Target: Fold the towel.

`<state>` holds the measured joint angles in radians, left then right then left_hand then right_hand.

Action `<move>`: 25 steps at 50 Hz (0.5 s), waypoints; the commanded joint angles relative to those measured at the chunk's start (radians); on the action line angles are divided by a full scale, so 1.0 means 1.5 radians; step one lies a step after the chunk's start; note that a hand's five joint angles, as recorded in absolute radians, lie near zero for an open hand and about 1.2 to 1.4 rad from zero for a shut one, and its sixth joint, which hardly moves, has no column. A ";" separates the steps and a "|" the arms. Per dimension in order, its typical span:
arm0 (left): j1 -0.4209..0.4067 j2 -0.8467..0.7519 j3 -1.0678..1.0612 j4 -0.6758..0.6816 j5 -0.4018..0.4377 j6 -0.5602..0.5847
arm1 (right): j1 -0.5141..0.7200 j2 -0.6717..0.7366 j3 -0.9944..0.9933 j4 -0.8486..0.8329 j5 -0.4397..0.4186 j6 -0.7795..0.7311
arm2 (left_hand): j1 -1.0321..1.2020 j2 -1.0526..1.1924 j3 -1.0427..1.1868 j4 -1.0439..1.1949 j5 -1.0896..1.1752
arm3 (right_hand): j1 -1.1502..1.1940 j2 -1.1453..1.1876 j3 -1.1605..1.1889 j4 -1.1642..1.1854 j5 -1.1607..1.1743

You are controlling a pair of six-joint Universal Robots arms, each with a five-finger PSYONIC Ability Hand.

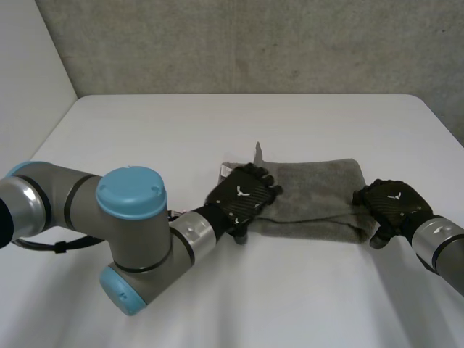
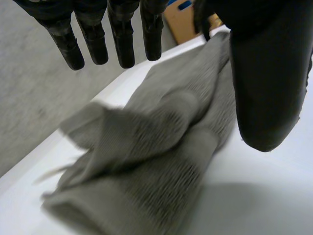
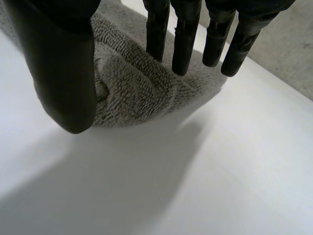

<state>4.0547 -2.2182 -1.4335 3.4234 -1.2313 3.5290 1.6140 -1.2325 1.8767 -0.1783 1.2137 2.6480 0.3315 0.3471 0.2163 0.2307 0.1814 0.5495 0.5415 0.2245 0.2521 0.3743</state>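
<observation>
— How far along am I?

— Your towel (image 1: 319, 192) lies in the middle of the bench (image 1: 217, 123) as a doubled, rumpled strip. I'd judge one fold made, untidily. Your left hand (image 1: 243, 196) is over its left end, fingers straight, gripping nothing. Your right hand (image 1: 391, 203) is at the right end, equally slack.

— What's left?

— Probably a fold across, then smoothing.

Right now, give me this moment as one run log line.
towel: folded, lying on table | left hand: open, over towel's left end | right hand: open, at towel's right end
</observation>
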 commanded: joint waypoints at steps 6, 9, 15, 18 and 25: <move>0.047 -0.007 -0.044 -0.007 -0.084 0.050 | 0.003 0.014 0.019 -0.009 -0.007 0.002 | 0.017 0.007 -0.028 -0.037 0.001 | 0.072 0.077 -0.033 -0.052 0.072; 0.048 -0.006 -0.064 -0.007 -0.085 0.050 | 0.005 0.016 0.021 -0.011 -0.007 0.002 | 0.017 0.007 -0.028 -0.037 0.001 | 0.088 0.093 -0.033 -0.052 0.088; 0.047 -0.002 -0.094 -0.007 -0.085 0.051 | 0.008 0.016 0.021 -0.013 -0.008 0.002 | 0.015 0.005 -0.028 -0.037 -0.001 | 0.205 0.210 -0.033 -0.052 0.206; 0.045 0.009 -0.107 -0.007 -0.086 0.051 | 0.007 0.016 0.022 -0.017 -0.008 0.002 | 0.015 0.005 -0.028 -0.037 -0.001 | 0.373 0.379 -0.033 -0.052 0.374; 0.044 0.051 -0.129 -0.008 -0.087 0.049 | 0.001 -0.007 0.022 -0.013 -0.031 0.001 | 0.015 0.005 -0.028 -0.037 -0.001 | 0.565 0.570 -0.033 -0.052 0.565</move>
<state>4.1214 -2.1877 -1.6051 3.4121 -1.3619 3.6053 1.6233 -1.2173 1.9106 -0.2040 1.1931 2.6507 0.3450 0.3472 0.2163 0.2307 0.1800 1.1842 1.1688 0.2245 0.2521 1.1213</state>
